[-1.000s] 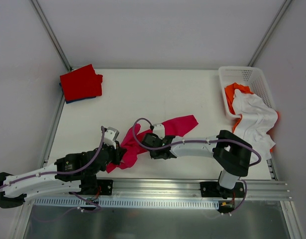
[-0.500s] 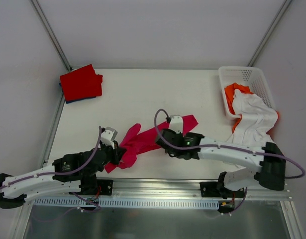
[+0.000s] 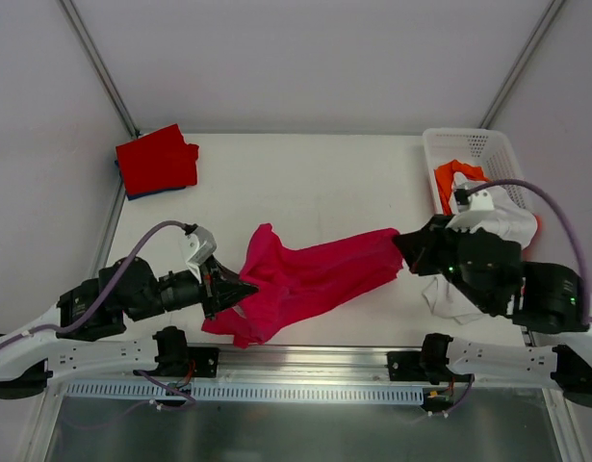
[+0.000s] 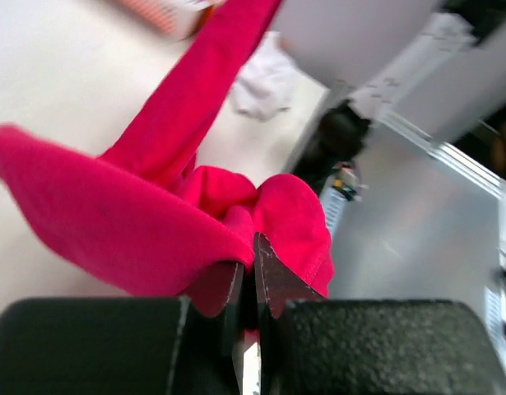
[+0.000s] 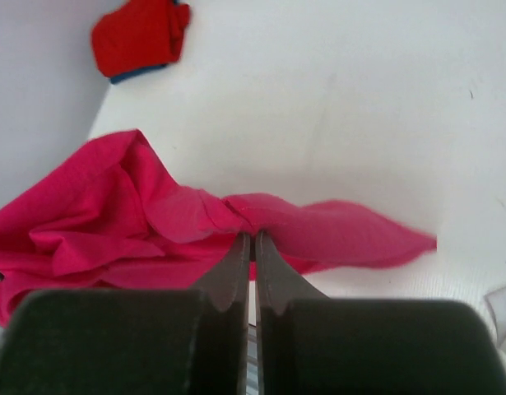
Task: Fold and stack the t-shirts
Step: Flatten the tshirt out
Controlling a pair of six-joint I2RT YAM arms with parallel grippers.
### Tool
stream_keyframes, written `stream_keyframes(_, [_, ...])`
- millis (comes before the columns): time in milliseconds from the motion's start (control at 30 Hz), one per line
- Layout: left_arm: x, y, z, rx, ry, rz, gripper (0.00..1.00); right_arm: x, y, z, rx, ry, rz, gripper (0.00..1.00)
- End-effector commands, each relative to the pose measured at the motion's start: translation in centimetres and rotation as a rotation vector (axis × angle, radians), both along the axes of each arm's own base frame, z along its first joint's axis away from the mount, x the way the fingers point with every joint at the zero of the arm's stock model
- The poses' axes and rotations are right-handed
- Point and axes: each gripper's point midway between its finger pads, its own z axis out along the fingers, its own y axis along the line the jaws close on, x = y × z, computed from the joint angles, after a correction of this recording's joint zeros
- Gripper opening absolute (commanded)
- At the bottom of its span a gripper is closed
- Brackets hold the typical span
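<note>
Both arms moved apart, shirt now stretched between them

Compared with half a second ago, the right gripper (image 3: 403, 246) has travelled far to the right, toward the basket (image 3: 469, 142). The left gripper (image 3: 240, 287) has mostly risen. The crimson-pink t-shirt (image 3: 310, 277) is now drawn out into a long band between them instead of lying bunched. It spans the near middle of the table (image 3: 305, 173). Its lower fold, close to the left gripper, touches the surface or almost touches it; I cannot say which.

Both grippers are closed on the cloth. In the left wrist view the jaws pinch a thick bunch of several layers. In the right wrist view the jaws are pressed nearly together on a thin edge, with one loose tip lying beyond.

This cloth is light and soft, without any stiffness, so it will sag and twist wherever it is not held. A thin pinch may slip out if the pull is too strong. For a clean fold I judge it better to hold two matching corners, such as the shoulders or the hem, and not a random bunch as the left side has now.

A folded red t-shirt (image 3: 157, 159) rests on a blue t-shirt (image 3: 134, 195) at the far left corner, well apart. The white t-shirt (image 3: 502, 226) and the orange t-shirt (image 3: 454, 175) spill from the basket, just beside the right gripper
</note>
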Motion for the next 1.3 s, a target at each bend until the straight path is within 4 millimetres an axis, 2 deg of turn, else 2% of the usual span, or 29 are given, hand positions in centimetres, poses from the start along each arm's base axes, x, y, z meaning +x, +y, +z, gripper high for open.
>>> stream_keyframes(0, [-5.7,-0.3,7.8,-0.165,-0.184,-0.359,0.0,-2.0,-2.5,5.1,0.062,-0.088,0.122,0.01])
stream_keyframes(67, [-8.3,0.6,9.7,-0.216,-0.239,-0.499,0.0,-3.0,-3.0,6.9,0.105,-0.118,0.186,0.01])
stream_keyframes(100, [-9.0,1.2,10.8,-0.247,-0.274,-0.529,0.0,-3.3,-3.5,7.8,0.124,-0.135,0.195,0.0])
stream_keyframes(167, [-10.6,3.4,13.0,-0.323,-0.369,-0.59,0.0,-3.8,-5.0,9.8,0.156,-0.182,0.202,0.01])
stream_keyframes(233, [-11.0,4.9,14.5,-0.38,-0.452,-0.583,0.0,-3.6,-6.2,10.8,0.156,-0.209,0.176,0.01])
stream_keyframes(267, [-11.0,6.2,15.1,-0.414,-0.482,-0.551,0.0,-3.2,-7.5,11.4,0.16,-0.232,0.126,0.01])
stream_keyframes(333, [-8.9,7.0,15.2,-0.426,-0.492,-0.41,0.0,-2.7,-8.9,11.6,0.149,-0.257,0.071,0.01])
stream_keyframes(367, [-8.2,8.2,15.3,-0.454,-0.501,-0.342,0.02,-1.9,-9.6,11.2,0.123,-0.262,0.009,0.0])
stream_keyframes(400, [-5.8,8.7,15.0,-0.447,-0.482,-0.202,0.05,-1.6,-9.9,10.8,0.109,-0.262,-0.019,0.01])
stream_keyframes(433, [-4.2,8.3,13.4,-0.424,-0.448,-0.122,0.06,-1.0,-10.5,10.4,0.093,-0.266,-0.071,0.01])
stream_keyframes(467, [-2.9,9.6,12.9,-0.445,-0.43,-0.022,0.07,-0.7,-10.6,9.8,0.071,-0.264,-0.099,0.01])
stream_keyframes(500, [0.8,9.7,10.2,-0.394,-0.356,0.177,0.08,-0.2,-10.0,8.3,0.027,-0.246,-0.124,0.0])
stream_keyframes(567, [3.4,11.4,7.7,-0.392,-0.295,0.36,0.12,0.9,-10.1,6.5,-0.035,-0.235,-0.21,0.0])
stream_keyframes(600, [5.8,11.8,4.6,-0.346,-0.226,0.519,0.14,1.3,-9.3,4.5,-0.078,-0.212,-0.231,0.0])
stream_keyframes(633, [6.5,11.9,3.1,-0.335,-0.195,0.571,0.15,1.8,-9.3,3.4,-0.111,-0.207,-0.275,0.0])
stream_keyframes(667, [6.9,12.0,2.0,-0.335,-0.175,0.603,0.23,2.1,-8.8,2.3,-0.133,-0.196,-0.291,0.01])
stream_keyframes(700, [7.5,10.8,-0.6,-0.306,-0.136,0.626,0.33,2.5,-7.8,-0.3,-0.198,-0.17,-0.301,0.0])
stream_keyframes(733, [8.3,11.2,-1.8,-0.302,-0.105,0.7,0.48,2.7,-7.2,-1.5,-0.19,-0.15,-0.327,0.01])
stream_keyframes(767, [8.8,10.9,-3.2,-0.283,-0.077,0.74,0.71,2.9,-6.7,-2.9,-0.21,-0.133,-0.334,0.01])
stream_keyframes(800, [9.3,10.1,-5.4,-0.271,-0.025,0.775,0.83,3.3,-5.9,-4.5,-0.255,-0.11,-0.351,0.01])
stream_keyframes(833, [9.9,9.9,-7.1,-0.223,-0.013,0.825,0.93,3.5,-5.3,-7.1,-0.285,-0.071,-0.37,0.01])
stream_keyframes(867, [10.2,9.6,-8.3,-0.194,-0.003,0.855,0.99,3.7,-4.9,-8.8,-0.312,-0.041,-0.381,0.0])
stream_keyframes(900, [10.5,9.3,-10.2,-0.164,0.02,0.884,0.99,4.3,-4.5,-10.7,-0.355,-0.001,-0.407,0.01])
stream_keyframes(933, [10.8,8.8,-11.6,-0.106,0.02,0.903,0.99,4.2,-4.1,-13.7,-0.409,0.06,-0.39,0.0])
stream_keyframes(1033, [11.2,8.7,-13.5,-0.042,0.03,0.955,0.99,4.8,-3.3,-17.9,-0.45,0.136,-0.408,0.01])
stream_keyframes(1067, [11.4,8.5,-14.0,-0.003,0.023,0.967,0.99,4.7,-3.6,-19.3,-0.479,0.155,-0.417,0.01])
stream_keyframes(1133, [11.5,8.2,-13.3,0.008,0.02,0.967,0.99,4.8,-4.2,-20.5,-0.517,0.173,-0.438,0.01])
stream_keyframes(1267, [11.5,7.2,-10.8,0.015,0.003,0.929,0.99,5.0,-4.6,-20.8,-0.524,0.178,-0.452,0.01])
